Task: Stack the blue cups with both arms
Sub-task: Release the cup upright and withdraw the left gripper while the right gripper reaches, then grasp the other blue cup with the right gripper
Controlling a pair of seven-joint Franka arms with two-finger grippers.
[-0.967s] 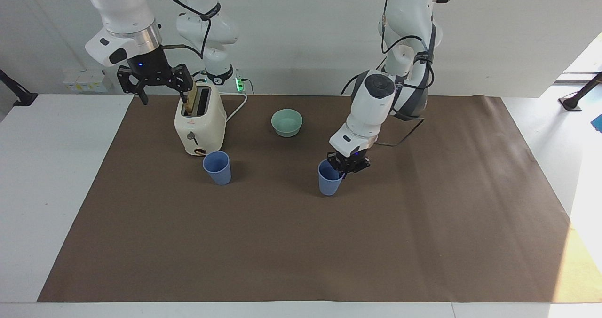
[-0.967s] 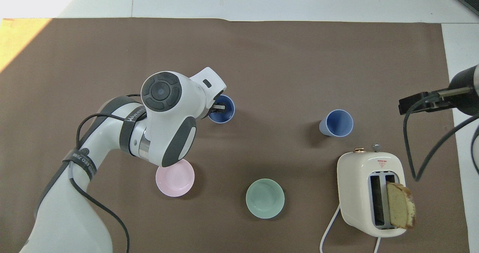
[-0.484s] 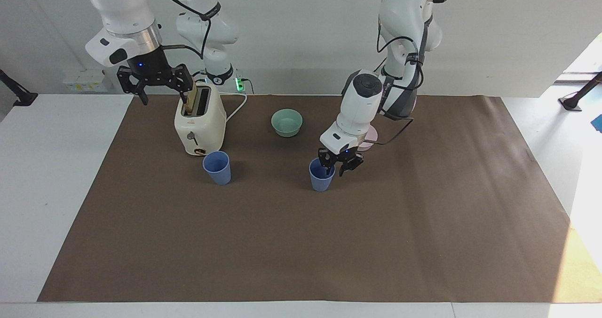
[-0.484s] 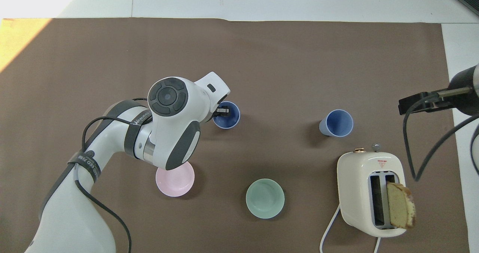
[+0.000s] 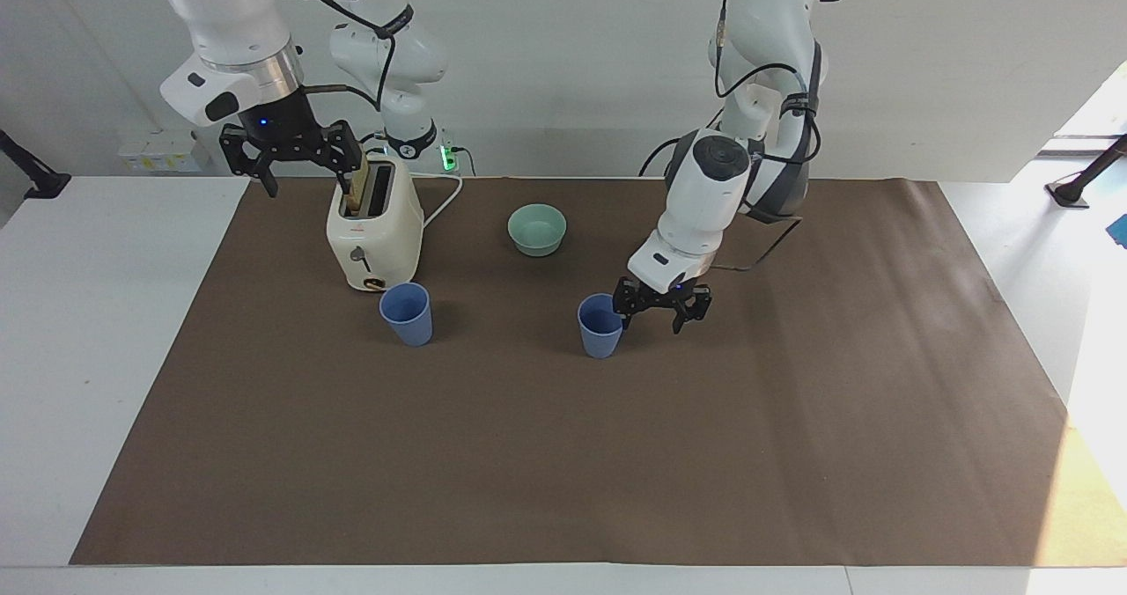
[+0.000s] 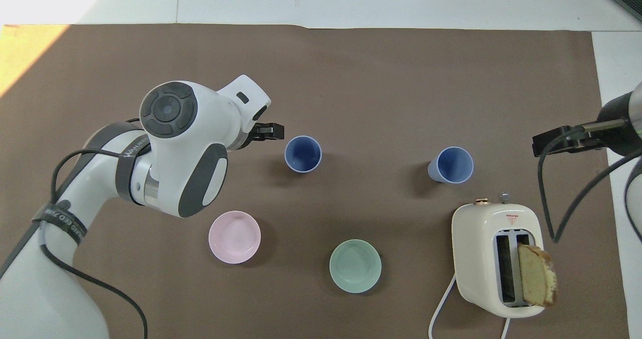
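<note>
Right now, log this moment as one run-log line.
left end effector: open, beside middle blue cup, not holding | right end effector: open, waiting above toaster | second blue cup: upright beside toaster | stack: not done

Left arm comes down from its base, elbow bent, wrist tilted downward and toward the right arm's end. Left gripper (image 5: 662, 311) (image 6: 268, 130) low over the mat near table middle, fingers spread apart, holding nothing. Right arm waits raised at its own end of the table, silver wrist ring showing, wrist pointing straight down. Right gripper (image 5: 291, 157) (image 6: 564, 141) up in the air, fingers wide apart, holding nothing. Cables loop along both forearms.
</note>
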